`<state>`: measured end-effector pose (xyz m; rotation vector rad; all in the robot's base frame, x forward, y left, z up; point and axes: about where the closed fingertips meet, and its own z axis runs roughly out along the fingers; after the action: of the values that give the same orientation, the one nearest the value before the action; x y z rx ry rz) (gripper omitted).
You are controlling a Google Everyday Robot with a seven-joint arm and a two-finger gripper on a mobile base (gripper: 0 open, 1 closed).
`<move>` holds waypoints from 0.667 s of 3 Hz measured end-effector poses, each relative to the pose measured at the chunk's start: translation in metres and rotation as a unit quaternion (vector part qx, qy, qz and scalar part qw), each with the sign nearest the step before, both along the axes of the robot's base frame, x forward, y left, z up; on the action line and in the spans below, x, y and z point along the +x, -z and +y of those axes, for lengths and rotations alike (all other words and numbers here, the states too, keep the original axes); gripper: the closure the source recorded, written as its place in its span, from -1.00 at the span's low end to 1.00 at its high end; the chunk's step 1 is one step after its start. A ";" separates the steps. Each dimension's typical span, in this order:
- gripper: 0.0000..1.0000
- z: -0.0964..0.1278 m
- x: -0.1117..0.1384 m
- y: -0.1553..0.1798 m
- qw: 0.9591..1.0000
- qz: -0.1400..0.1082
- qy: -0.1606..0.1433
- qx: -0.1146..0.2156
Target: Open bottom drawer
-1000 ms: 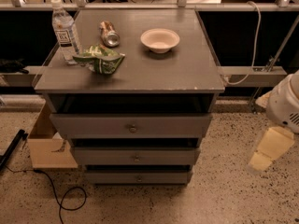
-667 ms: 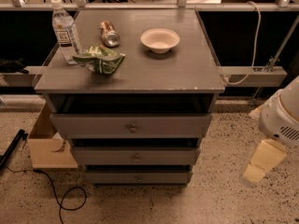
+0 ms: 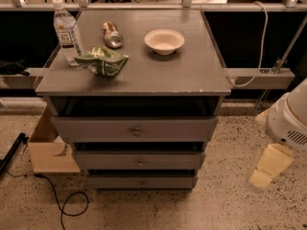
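The grey cabinet (image 3: 134, 75) stands in the middle of the floor, and the bottom drawer (image 3: 115, 181) is the lowest of its three fronts, just under the middle drawer (image 3: 110, 160) and right above the floor. Its small knob (image 3: 142, 182) is dim and hard to make out. A dark gap runs above its front, and how far the drawer is pulled out cannot be judged. The top drawer (image 3: 96, 128) hides neither of the two below it. The tool (image 3: 268, 167) hangs low to the right of the cabinet, well apart from every drawer. It shows only as a pale yellowish block below the white arm housing (image 3: 290, 119), which the right edge cuts off. The tool is wide open. On the cabinet top stand a water bottle (image 3: 67, 31), a can (image 3: 112, 34) lying on its side, a bowl (image 3: 164, 40) and a crumpled green bag (image 3: 102, 63). A cardboard box (image 3: 48, 150) sits left of the cabinet, partly hidden behind it.
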<state>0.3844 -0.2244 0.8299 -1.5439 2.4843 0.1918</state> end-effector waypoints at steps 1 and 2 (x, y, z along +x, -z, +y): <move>-1.00 0.000 0.001 0.029 1.000 0.027 0.004 0.011; -1.00 0.000 0.001 0.029 1.000 0.027 0.004 0.011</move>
<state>0.3855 -0.2241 0.8009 -1.5393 2.5201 0.2625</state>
